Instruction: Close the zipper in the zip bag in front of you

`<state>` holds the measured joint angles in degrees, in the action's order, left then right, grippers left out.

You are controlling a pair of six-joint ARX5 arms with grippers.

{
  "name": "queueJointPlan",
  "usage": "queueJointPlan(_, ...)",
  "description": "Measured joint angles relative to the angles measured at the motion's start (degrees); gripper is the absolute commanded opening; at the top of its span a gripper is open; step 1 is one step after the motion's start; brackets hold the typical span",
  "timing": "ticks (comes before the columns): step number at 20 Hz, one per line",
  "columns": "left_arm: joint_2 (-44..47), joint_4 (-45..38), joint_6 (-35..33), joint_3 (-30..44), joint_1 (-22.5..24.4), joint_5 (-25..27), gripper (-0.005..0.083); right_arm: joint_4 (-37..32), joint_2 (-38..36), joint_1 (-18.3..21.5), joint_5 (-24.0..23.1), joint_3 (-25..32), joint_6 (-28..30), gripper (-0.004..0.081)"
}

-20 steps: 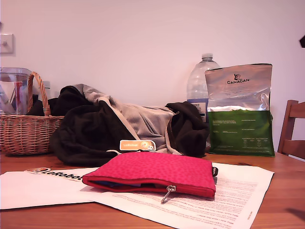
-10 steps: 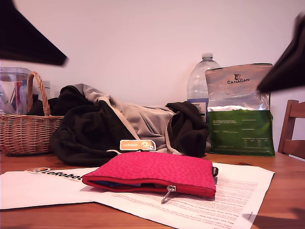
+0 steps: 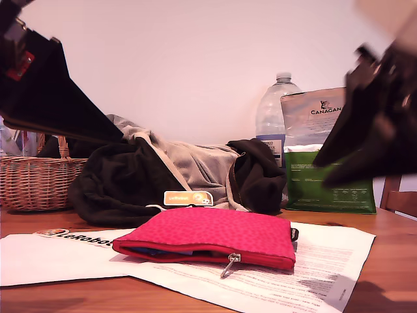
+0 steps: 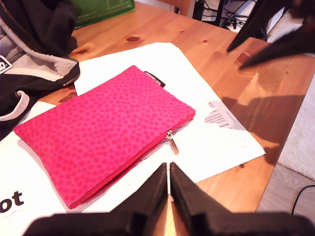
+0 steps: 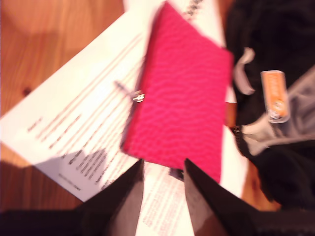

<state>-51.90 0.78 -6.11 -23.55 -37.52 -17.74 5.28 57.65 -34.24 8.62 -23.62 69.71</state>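
Pink-red fabric under both wrist cams, nothing gripped yet.

- My first gripper (image 4: 169,178): jaws drawn in till the tips nearly meet, empty. It hangs above the sheet just off the zipper (image 4: 133,160) edge, nose aimed roughly at the slider (image 4: 170,133). Judged: lined up for a fine pinch on the pull tab (image 4: 173,145), hence the narrow set.
- My second gripper (image 5: 163,167): jaws apart w/ a moderate gap, empty, above one short end of the zip bag (image 5: 179,98). View is blurred. Judged: placed to pin the fabric so the pouch won't slide when the slider is pulled.
- Exterior view: two dark arm shapes up high, one at each side, both well clear of the table (image 3: 384,261). Can't assign first/second from there.
- Zip bag (image 3: 212,233) lies flat on a printed paper sheet (image 3: 313,274), zipper (image 3: 195,253) edge toward the exterior cam. Slider (image 3: 232,259) sits near the exterior view's right end, w/ the mouth gaping toward that view's left — dark lining shows, so mostly open.
- Behind: dark hoodie (image 3: 124,182), wicker basket (image 3: 32,186), water bottle (image 3: 275,117), green Canagan bag (image 3: 329,189). None in the way.

Risk (judged): tab is small and loose — easy to miss. The paper may let the bag skate.
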Motion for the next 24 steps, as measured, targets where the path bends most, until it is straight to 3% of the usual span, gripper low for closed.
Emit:
queueJointPlan(5,0.00,-0.35,0.00,0.00,0.00,0.24,-0.0024,-9.09,10.86,-0.44,-0.63,0.00,2.36,0.0260)
queueJointPlan(10,-0.02,-2.49,-0.09,0.00,0.00,0.15,-0.0024,-13.44,17.51,-1.16,-1.86,0.00,2.49,0.0265)
queueJointPlan(24,-4.17,-3.06,-0.13,0.00,0.00,-1.25,-0.0024,-22.53,26.91,-1.86,-4.66,-0.02,2.62,0.0263)
